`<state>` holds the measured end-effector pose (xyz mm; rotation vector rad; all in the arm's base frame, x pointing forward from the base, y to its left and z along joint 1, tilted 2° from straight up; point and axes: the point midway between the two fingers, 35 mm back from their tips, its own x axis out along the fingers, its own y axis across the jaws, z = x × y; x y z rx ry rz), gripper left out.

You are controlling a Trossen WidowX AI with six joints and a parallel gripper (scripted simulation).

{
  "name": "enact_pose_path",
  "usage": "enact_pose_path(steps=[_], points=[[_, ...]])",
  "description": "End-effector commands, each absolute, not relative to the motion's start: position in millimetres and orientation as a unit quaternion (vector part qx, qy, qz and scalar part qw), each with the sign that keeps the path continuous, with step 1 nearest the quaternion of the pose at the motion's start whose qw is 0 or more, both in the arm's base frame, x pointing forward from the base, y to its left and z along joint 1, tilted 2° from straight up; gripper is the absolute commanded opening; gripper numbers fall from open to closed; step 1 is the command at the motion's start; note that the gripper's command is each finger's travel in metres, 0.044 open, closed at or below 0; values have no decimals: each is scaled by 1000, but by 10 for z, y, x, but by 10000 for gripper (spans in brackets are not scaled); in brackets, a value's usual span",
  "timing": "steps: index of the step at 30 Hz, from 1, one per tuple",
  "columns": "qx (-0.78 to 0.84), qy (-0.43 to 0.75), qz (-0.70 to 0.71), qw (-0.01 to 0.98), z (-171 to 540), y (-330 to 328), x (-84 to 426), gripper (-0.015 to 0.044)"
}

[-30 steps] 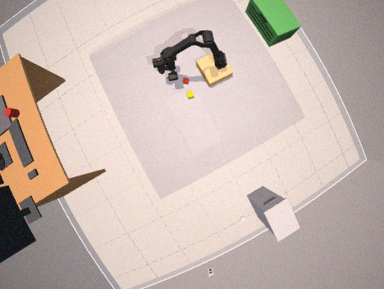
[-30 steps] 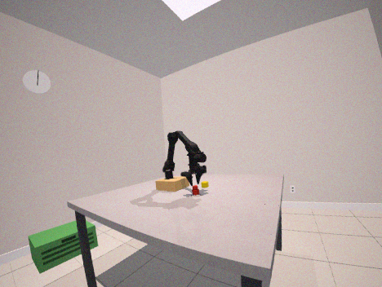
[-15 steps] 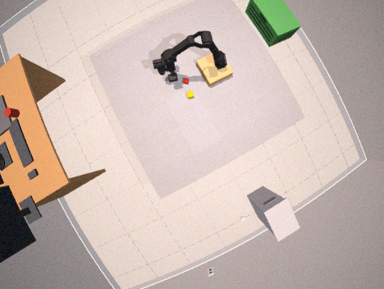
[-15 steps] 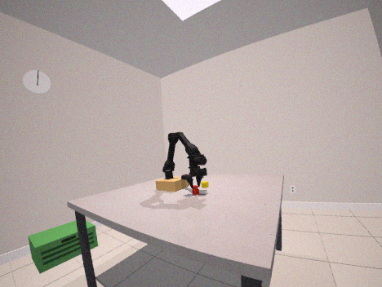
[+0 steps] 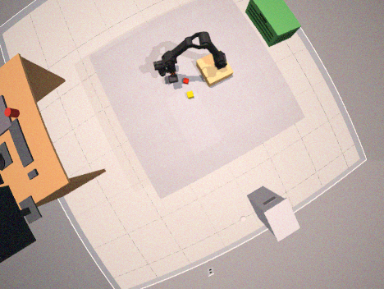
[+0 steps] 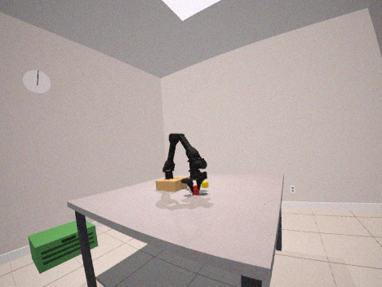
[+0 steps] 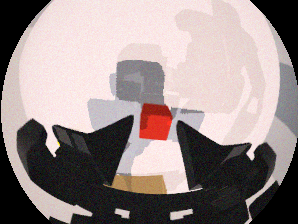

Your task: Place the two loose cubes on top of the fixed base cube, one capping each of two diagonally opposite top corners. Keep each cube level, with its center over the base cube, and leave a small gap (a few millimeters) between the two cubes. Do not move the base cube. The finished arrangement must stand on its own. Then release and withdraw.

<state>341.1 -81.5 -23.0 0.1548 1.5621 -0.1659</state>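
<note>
1. Gripper, black two-fingered, (image 5: 173,77) (image 6: 196,190) (image 7: 156,120) jaws apart astride a small red cube, (image 5: 172,74) (image 6: 196,191) (image 7: 155,126) probably lining up a grasp
2. Solid yellow cube (image 5: 190,94) (image 6: 205,184) (image 7: 58,144) sits apart, likely the base
3. Second red cube (image 5: 185,80) waits between them, still unstacked

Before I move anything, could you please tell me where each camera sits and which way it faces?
Top: overhead, facing down; the whole arm shows.
Exterior: beyond the edge of the table, facing across it; the arm shows side-on.
Wrist: on the arm, facing the table past the gripper, which shows.
All three share the wooden block.
</note>
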Motion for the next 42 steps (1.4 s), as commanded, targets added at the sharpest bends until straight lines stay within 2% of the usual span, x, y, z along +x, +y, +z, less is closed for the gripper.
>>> enact_pose_path(steps=[1,5,42], points=[[70,705,-71,703,-278,-802,3388,212],[70,705,-71,703,-278,-802,3388,108],[72,703,-77,704,525,-825,3424,105]])
